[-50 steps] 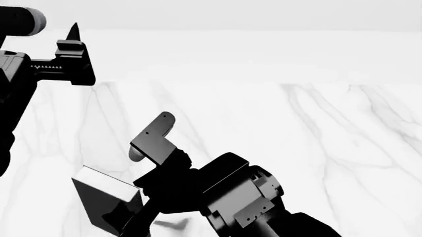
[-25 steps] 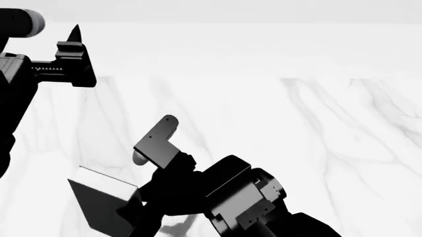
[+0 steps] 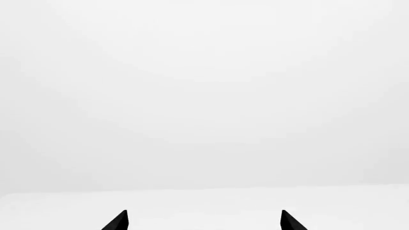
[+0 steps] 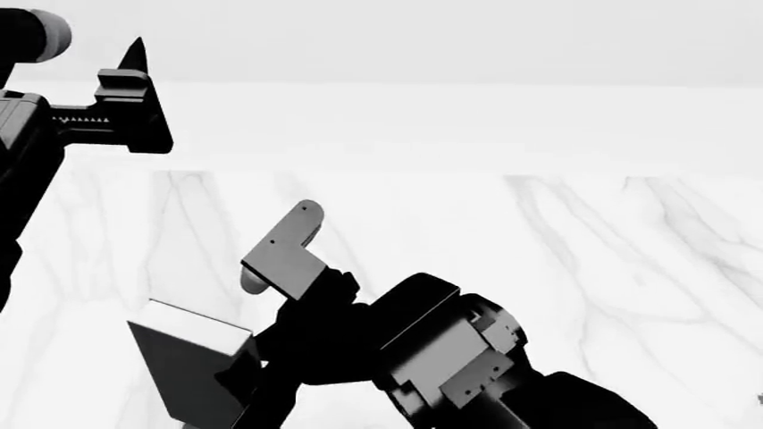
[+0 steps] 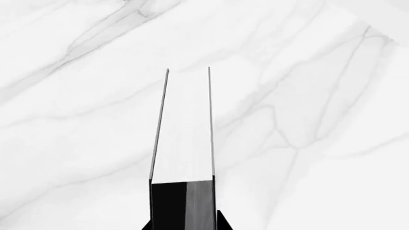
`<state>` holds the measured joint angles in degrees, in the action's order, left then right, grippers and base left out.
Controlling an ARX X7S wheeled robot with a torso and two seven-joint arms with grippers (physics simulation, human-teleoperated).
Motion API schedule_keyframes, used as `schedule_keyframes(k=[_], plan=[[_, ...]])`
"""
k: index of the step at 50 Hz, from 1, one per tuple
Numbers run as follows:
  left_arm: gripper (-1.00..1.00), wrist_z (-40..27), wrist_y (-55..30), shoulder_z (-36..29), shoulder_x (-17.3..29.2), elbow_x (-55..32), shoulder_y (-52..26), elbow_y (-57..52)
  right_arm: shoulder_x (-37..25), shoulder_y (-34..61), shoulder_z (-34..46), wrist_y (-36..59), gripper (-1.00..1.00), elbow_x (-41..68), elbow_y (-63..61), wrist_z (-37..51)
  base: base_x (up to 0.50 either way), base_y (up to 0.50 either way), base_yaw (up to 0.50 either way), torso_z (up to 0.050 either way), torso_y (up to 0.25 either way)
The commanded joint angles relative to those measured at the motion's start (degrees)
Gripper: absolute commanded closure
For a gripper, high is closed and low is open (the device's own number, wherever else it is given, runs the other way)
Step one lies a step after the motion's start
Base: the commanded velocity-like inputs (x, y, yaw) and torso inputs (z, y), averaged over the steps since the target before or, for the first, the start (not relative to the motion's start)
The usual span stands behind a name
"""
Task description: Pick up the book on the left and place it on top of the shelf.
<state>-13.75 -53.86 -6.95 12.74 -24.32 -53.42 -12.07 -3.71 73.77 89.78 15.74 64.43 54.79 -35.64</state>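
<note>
Right gripper (image 4: 256,357) sat low in the head view, jaws clamped on the black hardcover book (image 4: 191,362), which was held off the white marble tabletop (image 4: 573,259) and tilted, one corner pointing toward the robot. The book showed at the lower left of the head view, dark cover face with the white page edges showing along the top, partly hidden by the gripper body. A grey bracket-like part on the right arm (image 4: 453,357) stuck up and away from the wrist. In the right wrist view the book (image 5: 184,139) ran straight out from between the fingers (image 5: 221,221), white page edges facing the camera between two thin dark cover lines, dark spine end nearest the gripper (image 5: 185,225); grey-veined marble (image 5: 307,120) lay behind it. Left gripper (image 4: 129,98) was raised at the upper left of the head view, well apart from the book. Left wrist view showed only two dark fingertips (image 3: 118,221) spread wide, nothing between them, open, against plain white background. Shelf was not visible in any view.
</note>
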Motion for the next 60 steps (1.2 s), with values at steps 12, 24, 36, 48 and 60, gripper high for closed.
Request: schedule_keyframes(k=[12, 24, 36, 48, 60], plan=[[-1.00, -1.26, 0.41, -1.12, 0.14, 0.50, -0.36, 0.47, -9.15, 23.67, 23.81, 26.06, 1.00, -33.77, -26.00, 44.95, 0.00, 0.00, 0.00, 0.000, 0.000], [-1.00, -1.40, 0.50, -1.44, 0.56, 0.38, -0.39, 0.54, -8.06, 24.41, 29.31, 28.97, 1.00, -38.27, -22.38, 44.12, 0.00, 0.00, 0.00, 0.000, 0.000], [-1.00, -1.62, 0.61, -1.53, 0.81, 0.08, -0.14, 0.33, -9.03, 24.54, 27.79, 29.91, 1.00, -37.22, -6.92, 40.15, 0.00, 0.00, 0.00, 0.000, 0.001], [-1.00, -1.65, 1.51, -2.17, 0.78, 0.16, 0.30, 1.11, -9.02, 22.14, 24.25, 34.98, 1.00, -42.26, 20.14, 31.87, 0.00, 0.00, 0.00, 0.000, 0.002], [-1.00, -1.69, 1.96, -2.41, 1.16, 0.04, 0.70, 1.33, -16.23, 21.49, 11.39, 51.41, 1.00, -49.16, 20.15, 33.49, 0.00, 0.00, 0.00, 0.000, 0.001]])
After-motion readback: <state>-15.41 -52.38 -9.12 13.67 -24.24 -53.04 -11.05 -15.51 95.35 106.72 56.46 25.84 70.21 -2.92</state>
